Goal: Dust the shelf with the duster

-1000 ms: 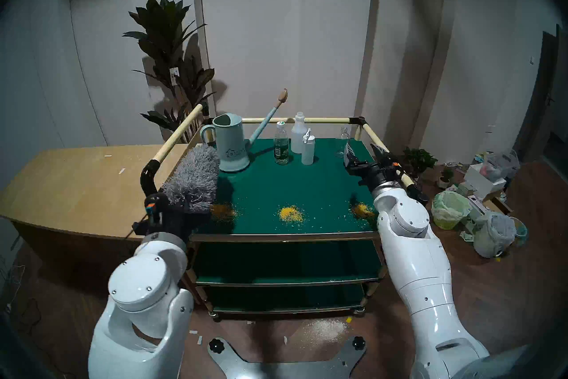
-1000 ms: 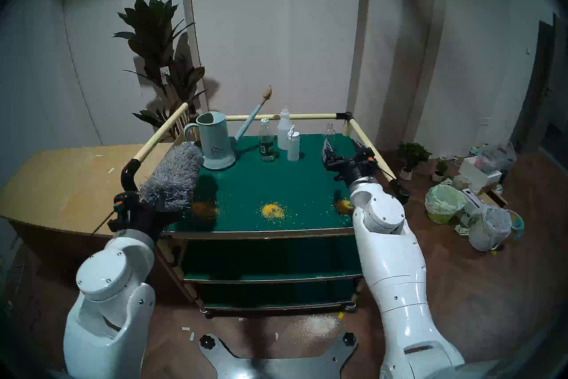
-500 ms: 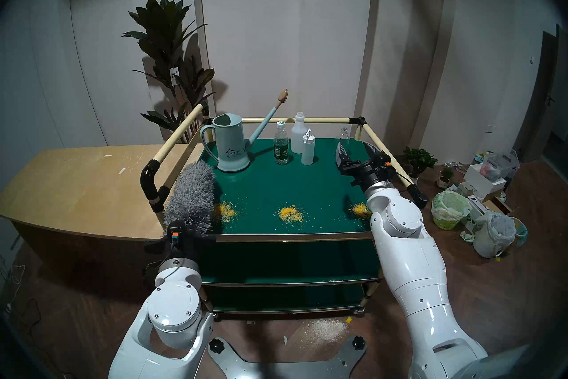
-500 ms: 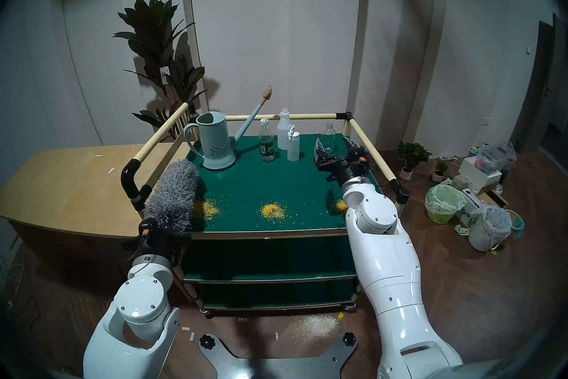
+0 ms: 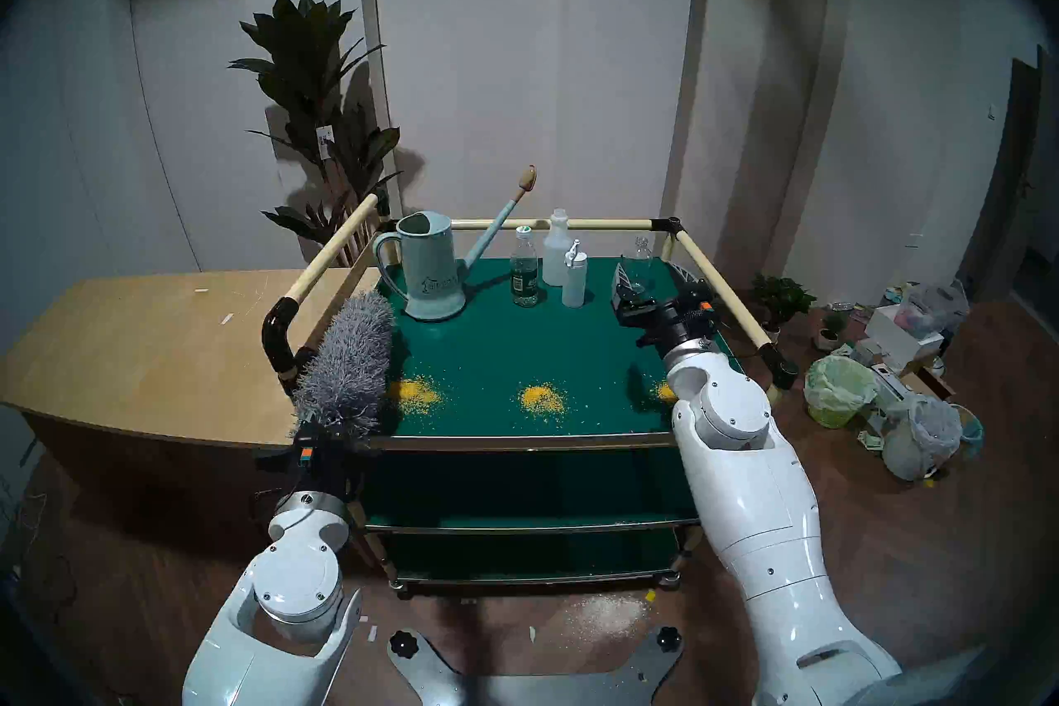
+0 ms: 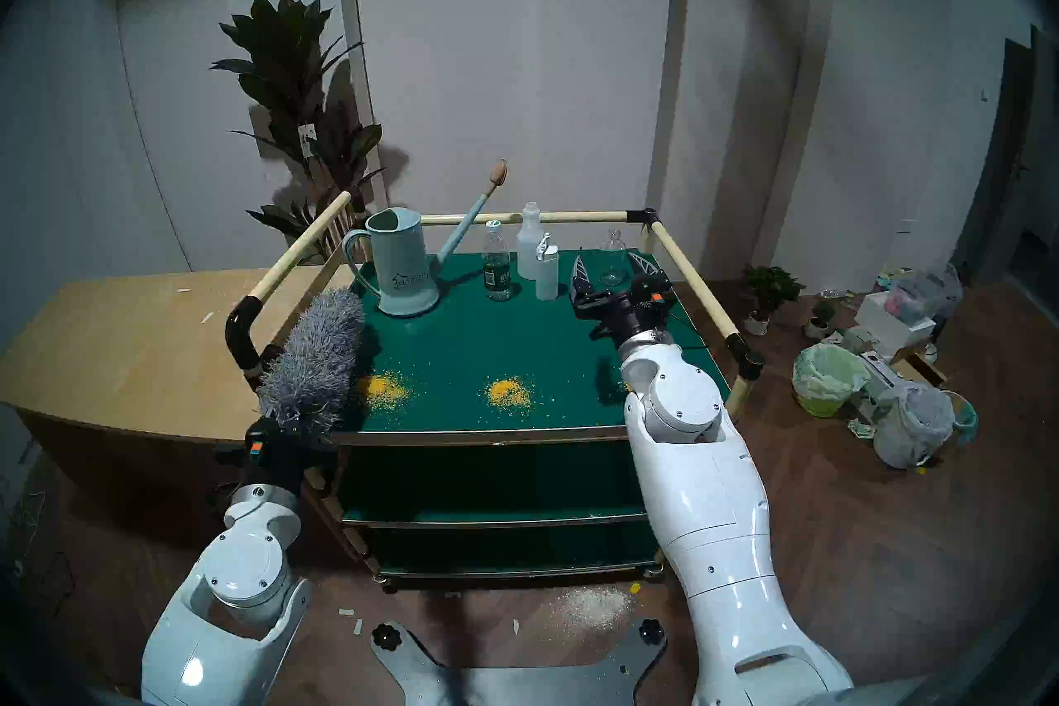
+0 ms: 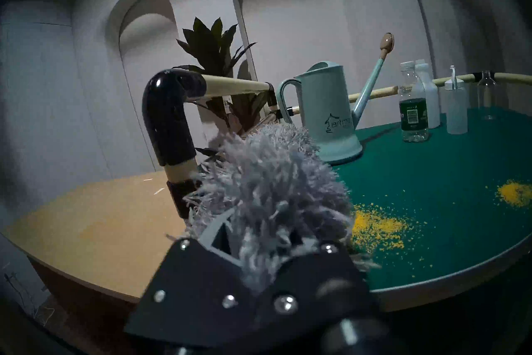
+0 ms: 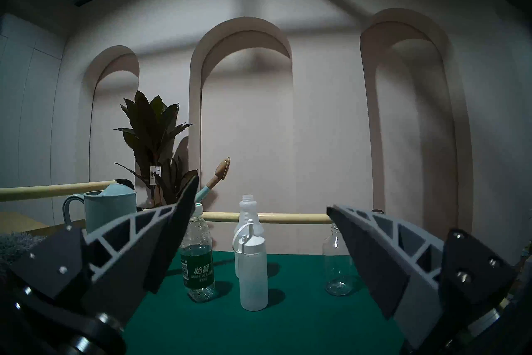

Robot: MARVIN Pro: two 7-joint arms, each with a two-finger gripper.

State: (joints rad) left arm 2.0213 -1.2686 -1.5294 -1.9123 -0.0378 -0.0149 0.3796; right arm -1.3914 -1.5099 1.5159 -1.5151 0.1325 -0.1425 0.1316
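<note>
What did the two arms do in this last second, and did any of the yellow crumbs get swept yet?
The left gripper, shut on the duster, sank and drew back toward the shelf's near left corner. The right gripper, open and empty, slid left, now framing the clear bottle. Nothing was grabbed or released. The yellow piles, watering can and bottles look unmoved.

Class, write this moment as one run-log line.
left gripper: shut on duster | right gripper: open, empty | shelf: three yellow crumb piles unswept
</note>
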